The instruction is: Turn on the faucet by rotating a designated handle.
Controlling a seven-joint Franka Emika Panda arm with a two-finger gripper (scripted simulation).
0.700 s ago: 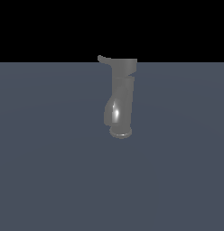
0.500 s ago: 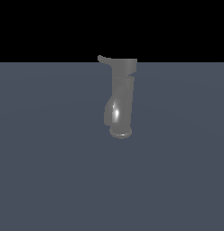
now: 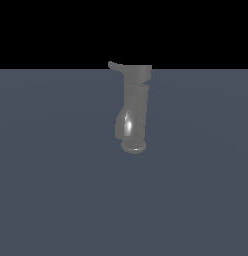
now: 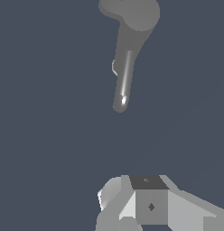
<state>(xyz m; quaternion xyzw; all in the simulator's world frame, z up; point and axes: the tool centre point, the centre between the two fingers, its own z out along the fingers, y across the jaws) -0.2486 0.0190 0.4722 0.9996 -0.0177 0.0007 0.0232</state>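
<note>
Exterior view: the grey faucet (image 3: 135, 110) stands up straight on the blue-grey bench (image 3: 56, 190), near the middle.
Handle: the thin handle (image 3: 115, 65) sticks out from the top cap toward 9 o'clock, tip bent up a little.
Spout: the shiny spout (image 3: 125, 125) bulges low on the faucet, at about 7 o'clock.
Wrist view: the faucet (image 4: 129, 40) is seen from above, well apart from the white gripper (image 4: 145, 205).
Jaws: I cannot tell if they are wide or narrow.
</note>
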